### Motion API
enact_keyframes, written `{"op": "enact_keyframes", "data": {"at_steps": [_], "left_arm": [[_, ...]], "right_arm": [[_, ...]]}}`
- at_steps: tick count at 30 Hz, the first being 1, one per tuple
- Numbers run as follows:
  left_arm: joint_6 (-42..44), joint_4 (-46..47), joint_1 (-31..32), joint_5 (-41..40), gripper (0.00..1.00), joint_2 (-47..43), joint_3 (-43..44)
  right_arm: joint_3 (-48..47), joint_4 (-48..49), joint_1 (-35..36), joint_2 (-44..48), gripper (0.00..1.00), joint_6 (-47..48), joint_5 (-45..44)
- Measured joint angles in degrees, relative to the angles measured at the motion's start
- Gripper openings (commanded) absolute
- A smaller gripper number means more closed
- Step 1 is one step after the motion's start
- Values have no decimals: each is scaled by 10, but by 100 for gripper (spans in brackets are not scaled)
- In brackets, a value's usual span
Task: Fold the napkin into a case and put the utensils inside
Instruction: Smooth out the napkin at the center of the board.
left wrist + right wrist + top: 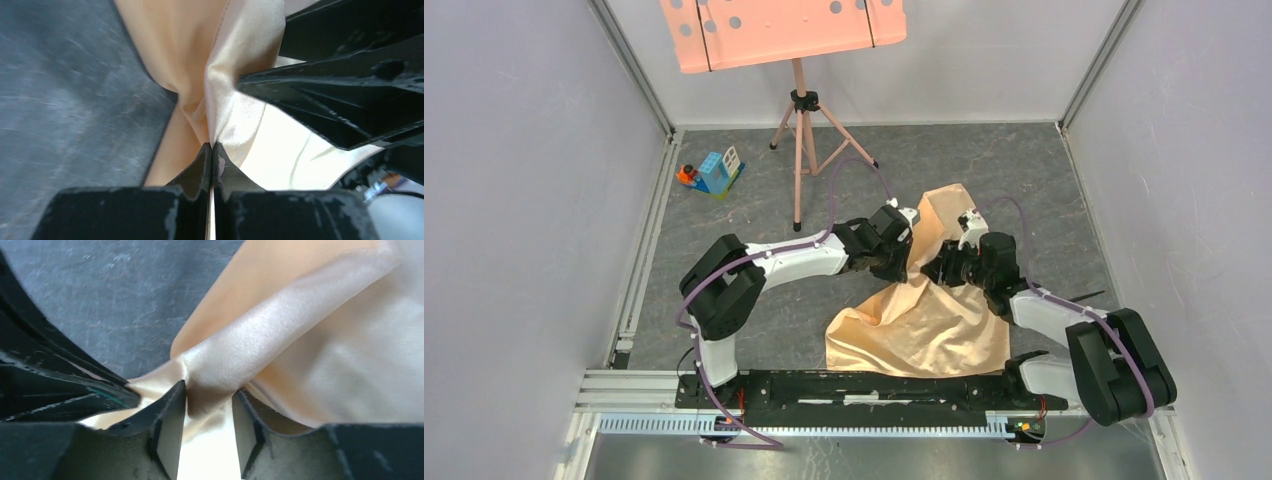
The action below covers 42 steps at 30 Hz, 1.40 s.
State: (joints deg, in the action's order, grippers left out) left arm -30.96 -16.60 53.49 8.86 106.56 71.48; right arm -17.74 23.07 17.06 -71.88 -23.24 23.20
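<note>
The peach-orange satin napkin [924, 325] lies crumpled on the grey floor between my two arms, with one part drawn up toward the far side. My left gripper [902, 262] is shut on a bunched fold of the napkin [235, 60]; its jaws meet on the cloth [212, 145]. My right gripper [931, 270] is right next to it and open [209, 392], with a fold of the napkin [280, 335] lying between its fingers. No pleated case is in view. No utensils can be made out.
A salmon-pink perforated music-stand tray [784, 30] on a tripod [799, 150] stands at the back. Toy blocks [714, 172] sit at the back left. A thin dark stick [1086, 296] lies by my right arm. Walls enclose the floor on three sides.
</note>
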Motion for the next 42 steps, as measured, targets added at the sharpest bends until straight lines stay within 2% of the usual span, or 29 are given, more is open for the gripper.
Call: {"op": "enact_keyframes", "data": {"at_steps": [2, 4, 7, 10, 11, 12, 13, 15, 16, 18, 25, 29, 32, 35, 42], "left_arm": [[18, -14, 0, -41, 2, -1, 14], [40, -35, 0, -96, 2, -5, 26], [71, -77, 0, -215, 2, -16, 48], [92, -116, -4, -368, 2, -18, 89], [102, -125, -7, -443, 5, -15, 108], [111, -133, -9, -504, 13, -9, 126], [117, -138, -9, -546, 25, -1, 142], [132, -150, -10, -611, 76, 26, 184], [139, -157, -10, -621, 85, 41, 199], [144, -175, -5, -608, 96, 61, 208], [144, -214, -3, -455, 99, 34, 182], [140, -210, -26, -368, 99, -7, 168], [126, -189, -62, -297, 100, -26, 144], [108, -158, -90, -234, 100, -29, 104], [57, -76, -90, -125, 100, -41, -39]], "right_arm": [[-13, -29, -6, 9, 70, -5, -24], [-25, -54, -11, 17, 79, -9, -57], [-33, -81, -19, 23, 79, -5, -107], [-33, -103, -26, 23, 78, -5, -144], [-33, -108, -30, 20, 78, -5, -152], [-33, -110, -31, 17, 78, -5, -156], [-33, -111, -33, 13, 78, -5, -158], [-33, -113, -35, 6, 78, -5, -159], [-33, -112, -36, 5, 78, -5, -158], [-32, -109, -37, 5, 78, -5, -157], [-30, -103, -41, 2, 77, 4, -147], [-31, -95, -44, -5, 78, 12, -143], [-42, -101, -44, -17, 84, 26, -144], [-72, -139, -44, -30, 92, 48, -159], [-140, -273, -76, -28, 91, 62, -240]]}}
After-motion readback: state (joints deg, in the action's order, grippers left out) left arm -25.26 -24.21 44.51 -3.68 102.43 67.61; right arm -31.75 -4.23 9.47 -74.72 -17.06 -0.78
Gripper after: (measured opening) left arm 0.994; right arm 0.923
